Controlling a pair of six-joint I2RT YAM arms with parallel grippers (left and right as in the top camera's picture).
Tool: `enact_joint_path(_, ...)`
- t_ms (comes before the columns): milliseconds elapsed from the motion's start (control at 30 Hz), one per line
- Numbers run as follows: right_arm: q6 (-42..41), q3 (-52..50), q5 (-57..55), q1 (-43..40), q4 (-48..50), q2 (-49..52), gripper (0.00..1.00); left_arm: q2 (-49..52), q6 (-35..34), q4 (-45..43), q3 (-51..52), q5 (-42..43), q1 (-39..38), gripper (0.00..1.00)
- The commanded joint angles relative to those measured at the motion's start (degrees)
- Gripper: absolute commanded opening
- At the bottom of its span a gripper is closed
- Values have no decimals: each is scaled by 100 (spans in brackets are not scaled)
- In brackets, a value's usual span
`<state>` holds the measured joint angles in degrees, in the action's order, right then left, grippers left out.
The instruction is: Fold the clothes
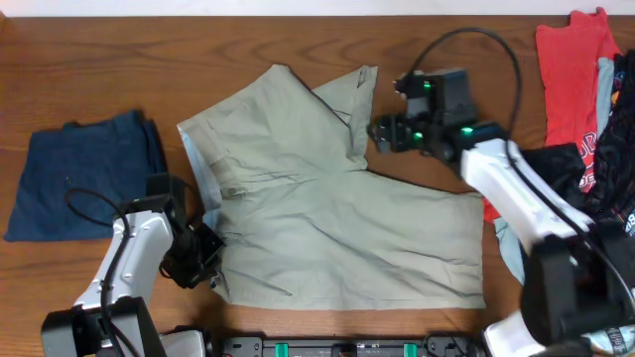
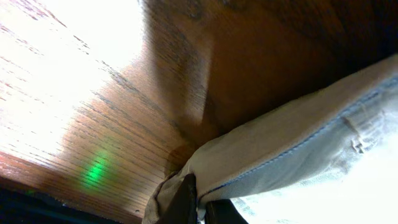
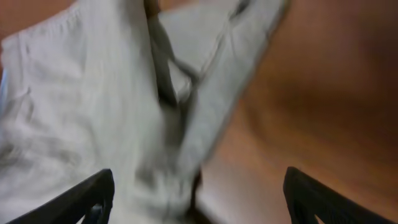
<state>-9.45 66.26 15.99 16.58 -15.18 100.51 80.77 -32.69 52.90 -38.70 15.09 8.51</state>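
Observation:
The khaki shorts (image 1: 327,213) lie spread across the middle of the wooden table, one leg toward the far side, one toward the right. My left gripper (image 1: 210,260) is shut on the shorts' waistband corner at the near left; the left wrist view shows the pale hem (image 2: 280,155) pinched between the dark fingers (image 2: 198,202). My right gripper (image 1: 380,134) is open beside the far leg's edge, above the crotch. The right wrist view shows the blurred khaki cloth (image 3: 93,106) between its spread fingers (image 3: 199,193).
Dark navy shorts (image 1: 84,188) lie at the left. A red garment (image 1: 571,69) and black printed clothes (image 1: 605,169) are piled at the right edge. Bare wood (image 1: 149,59) shows along the far side.

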Motion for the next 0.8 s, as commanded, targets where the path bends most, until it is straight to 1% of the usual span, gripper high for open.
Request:
enact_joint_path(0,-470,4,-579,164,575,520,84,-28,98,15,7,74,-24,6)
enact_joint_path(233,-1220,4,-627,166,2411,1596,67,-28,98,11,7,74,-24,6)
enact_joint_path(400,-1416,7,68,195,3314,2063,64,-28,98,-4,7,72,-24,6)
enact_joint_path(467,-1432,7,319,234,3403,2166,63,-28,98,-7,7,74,-24,6)
enact_joint_path(600,-1429,7,339,343,3270,2262,64,-28,98,-9,7,72,-24,6)
enact_joint_path(767,-1429,7,706,476,3279,2273,63,-28,98,-13,7,74,-24,6)
